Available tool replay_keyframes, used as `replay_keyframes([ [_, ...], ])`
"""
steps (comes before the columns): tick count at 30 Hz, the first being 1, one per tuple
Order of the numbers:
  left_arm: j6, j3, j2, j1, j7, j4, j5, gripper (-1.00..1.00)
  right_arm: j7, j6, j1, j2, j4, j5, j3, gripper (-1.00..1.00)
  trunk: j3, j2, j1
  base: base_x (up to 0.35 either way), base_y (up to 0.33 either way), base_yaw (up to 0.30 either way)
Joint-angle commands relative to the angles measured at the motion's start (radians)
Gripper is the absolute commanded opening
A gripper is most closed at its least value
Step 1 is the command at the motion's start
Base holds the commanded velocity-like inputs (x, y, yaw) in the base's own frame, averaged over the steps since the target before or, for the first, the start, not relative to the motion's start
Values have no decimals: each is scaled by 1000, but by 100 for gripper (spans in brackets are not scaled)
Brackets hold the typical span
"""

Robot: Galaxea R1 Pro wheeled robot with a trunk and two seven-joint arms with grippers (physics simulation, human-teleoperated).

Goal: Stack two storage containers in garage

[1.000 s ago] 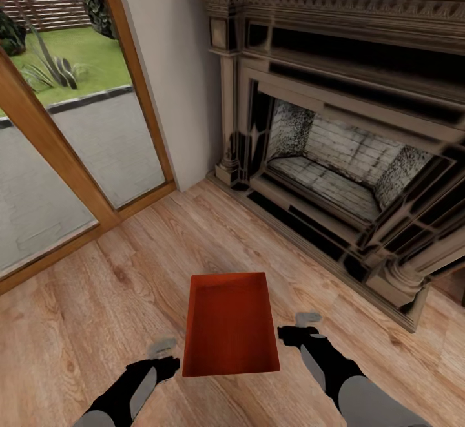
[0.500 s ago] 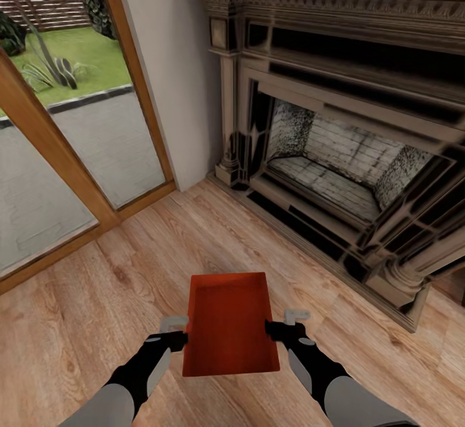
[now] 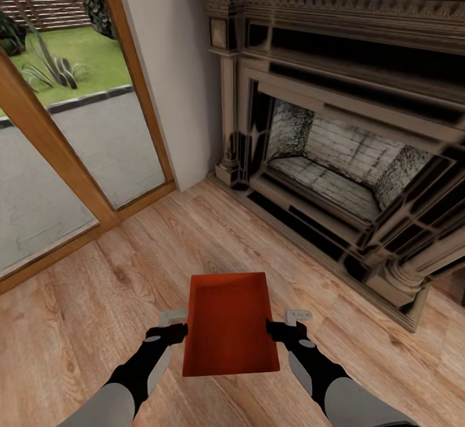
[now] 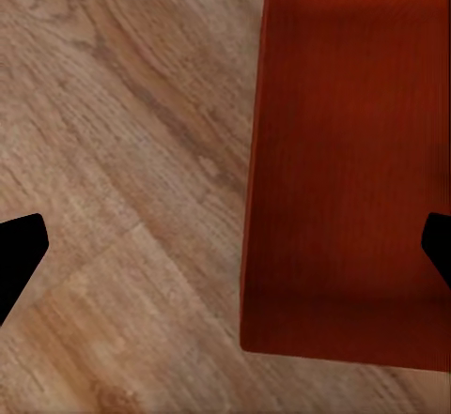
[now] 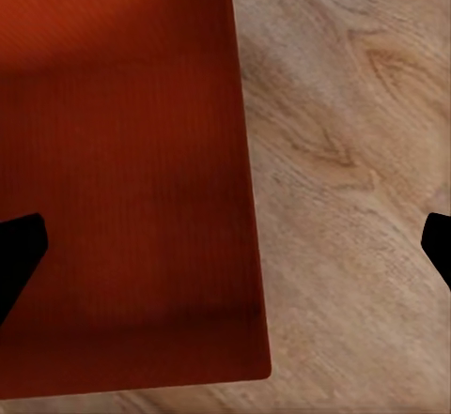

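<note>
The orange-red container point(image 3: 231, 323) lies flat on the light wood floor point(image 3: 97, 298) of the living room, directly in front of me, with its open side up and its long axis pointing away from my camera. In the head view I see only this one container. Its ribbed bottom shows well in the left wrist view point(image 4: 352, 151) and in the right wrist view point(image 5: 122, 170).

My left gripper point(image 3: 173, 325) is at the left long wall of the container, and my right gripper point(image 3: 289, 323) is at the right long wall, opposite to it. Both grippers are spread wide. In the left wrist view the two dark fingertips point(image 4: 19, 254) stand far apart, one over the floor and one over the inside of the container, so the wall is between them. In the right wrist view it is the same, with one fingertip point(image 5: 17, 250) over the container and the other over the floor point(image 5: 357, 198). Whether a finger touches the wall, I cannot tell.

Behind the container, to the right, stands the dark ornate fireplace point(image 3: 336, 123). To the left are the wood-framed glass doors point(image 3: 58, 149), with a white wall point(image 3: 174, 72) between them and the fireplace.
</note>
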Motion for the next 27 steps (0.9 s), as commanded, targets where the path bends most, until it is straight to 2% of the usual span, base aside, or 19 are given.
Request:
replay_keyframes([
  [1, 5, -1, -2, 0, 3, -3, 7, 100, -6, -4, -1, -1, 1, -11, 9, 100, -1, 0, 0, 0, 0, 0],
  [8, 3, -5, -7, 0, 3, -12, 4, 100, 5, -3, -1, -3, 2, -10, 10, 100, -1, 0, 0, 0, 0, 0],
  [9, 4, 4, -7, 0, 7, -63, 10, 100, 1, -3, -1, -2, 2, -1, 12, 100, -1, 0, 0, 0, 0, 0],
  [12, 3, 5, -7, 0, 8, -74, 11, 100, 0, -1, -1, -3, 2, 15, 13, 100, -1, 0, 0, 0, 0, 0],
  [14, 3, 4, -6, 0, 8, -78, 13, 100, -3, 28, 0, -8, 2, 51, 12, 100, -1, 0, 0, 0, 0, 0],
  [16, 3, 3, -5, 0, 7, -73, 13, 100, -4, 39, -1, -7, 2, 60, 12, 100, -1, 0, 0, 0, 0, 0],
  [27, 4, -3, -6, 0, 8, -69, 10, 100, 5, 45, -1, -7, 2, 66, 12, 100, -1, 0, 0, 0, 0, 0],
])
